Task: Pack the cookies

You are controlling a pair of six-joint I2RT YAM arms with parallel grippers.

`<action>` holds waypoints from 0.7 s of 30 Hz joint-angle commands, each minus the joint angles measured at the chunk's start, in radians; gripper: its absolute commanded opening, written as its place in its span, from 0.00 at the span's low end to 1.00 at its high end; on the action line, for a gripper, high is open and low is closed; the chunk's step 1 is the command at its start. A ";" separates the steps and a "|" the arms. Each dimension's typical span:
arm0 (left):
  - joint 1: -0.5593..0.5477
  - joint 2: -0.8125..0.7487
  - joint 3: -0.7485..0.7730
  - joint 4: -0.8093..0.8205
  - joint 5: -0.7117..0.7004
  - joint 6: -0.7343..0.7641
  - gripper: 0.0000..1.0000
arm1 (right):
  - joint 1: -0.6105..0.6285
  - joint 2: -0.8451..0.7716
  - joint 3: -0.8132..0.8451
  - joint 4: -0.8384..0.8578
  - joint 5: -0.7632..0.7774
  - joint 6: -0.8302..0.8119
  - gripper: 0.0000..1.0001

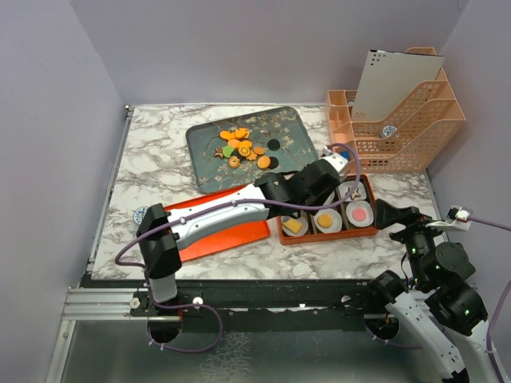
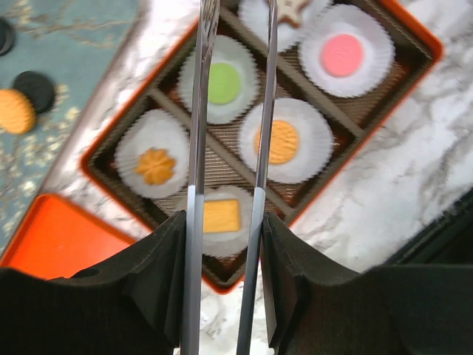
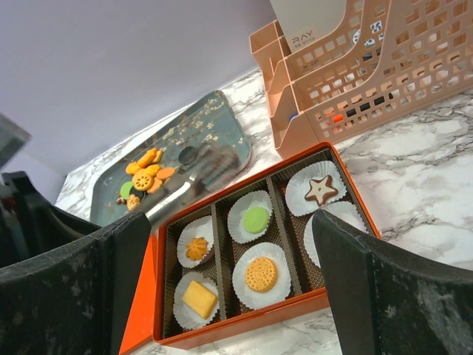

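Loose cookies (image 1: 243,148) lie piled on a dark tray (image 1: 283,128). An orange box (image 1: 327,238) holds several white cups, each with one cookie: flower (image 2: 155,166), yellow square (image 2: 222,215), green (image 2: 224,82), round orange (image 2: 285,142), pink (image 2: 342,54), star (image 3: 320,189). My left gripper (image 2: 225,229) is shut on metal tongs (image 2: 196,133). Their blades stand apart over the green cookie's cup with nothing between them. My right gripper (image 3: 233,222) is open and empty just off the box's right end (image 1: 391,214).
The box's orange lid (image 1: 231,239) lies left of the box under my left arm. A peach file rack (image 1: 399,128) stands at the back right. Purple walls enclose the marble table (image 1: 160,159).
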 commanded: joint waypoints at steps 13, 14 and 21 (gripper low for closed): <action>0.524 -0.404 -0.385 0.053 -0.120 -0.036 0.40 | -0.001 -0.024 -0.009 0.024 -0.022 -0.006 1.00; 0.558 -0.416 -0.404 0.061 -0.119 -0.027 0.40 | -0.001 -0.024 -0.009 0.024 -0.023 -0.007 1.00; 0.776 -0.443 -0.527 0.168 -0.097 0.052 0.40 | -0.001 -0.038 -0.012 0.028 -0.029 -0.008 1.00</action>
